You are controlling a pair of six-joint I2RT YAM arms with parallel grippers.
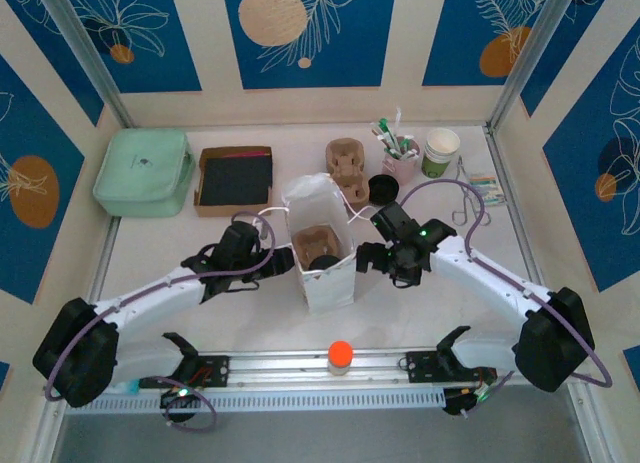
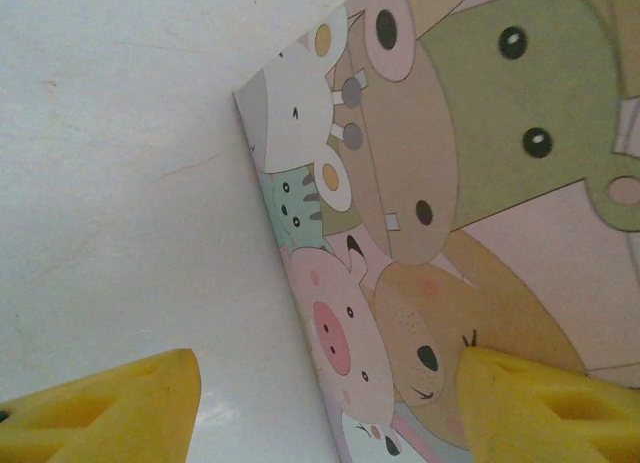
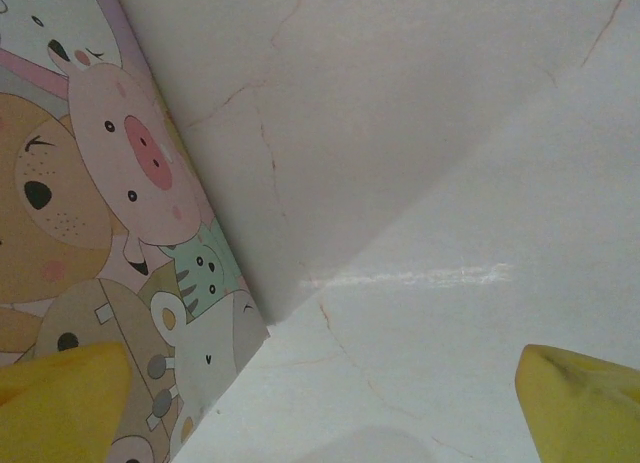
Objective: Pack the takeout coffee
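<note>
Black-lidded takeout coffee (image 1: 322, 262) sits inside the paper bag (image 1: 330, 283), flanked by left tool (image 1: 272, 261) and right tool (image 1: 368, 258), both with jaws spread wide and holding nothing.

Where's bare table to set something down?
Free: the strip between bag and front rail; the patch between mint case and left arm. Crowded: back row, box to paper cup, and both sides of the bag.

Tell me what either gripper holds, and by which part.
Nothing is held. The left gripper and right gripper both stand open beside the paper bag, fingers apart.
</note>
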